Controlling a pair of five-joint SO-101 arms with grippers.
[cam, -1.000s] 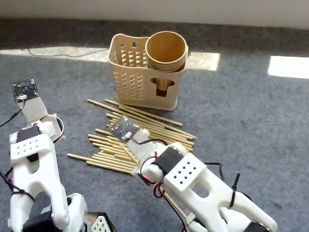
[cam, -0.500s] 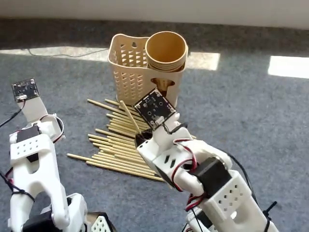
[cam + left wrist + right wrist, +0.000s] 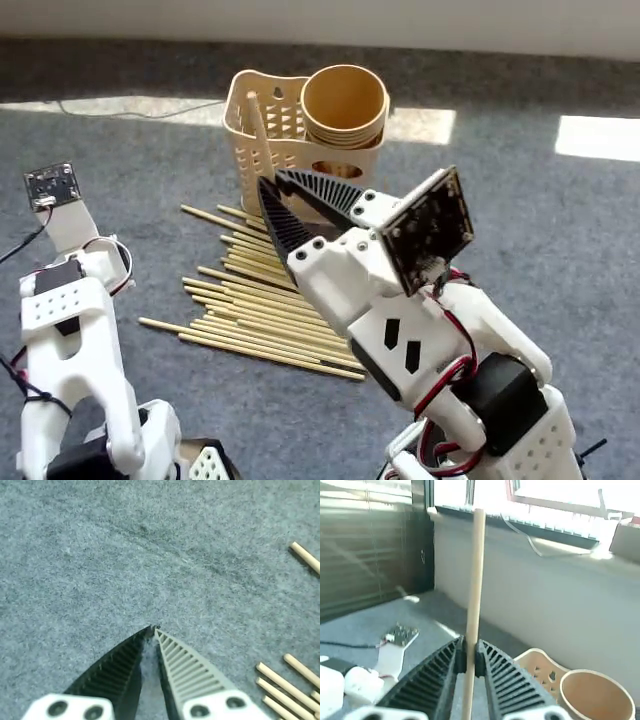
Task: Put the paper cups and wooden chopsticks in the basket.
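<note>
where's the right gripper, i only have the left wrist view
observer: the right gripper is raised, close to the basket in the high view.
operator: holding anything
observer: yes, it is shut on one chopstick, held upright in the right wrist view.
operator: are the cups in
observer: a stack of cups stands in the basket.
</note>
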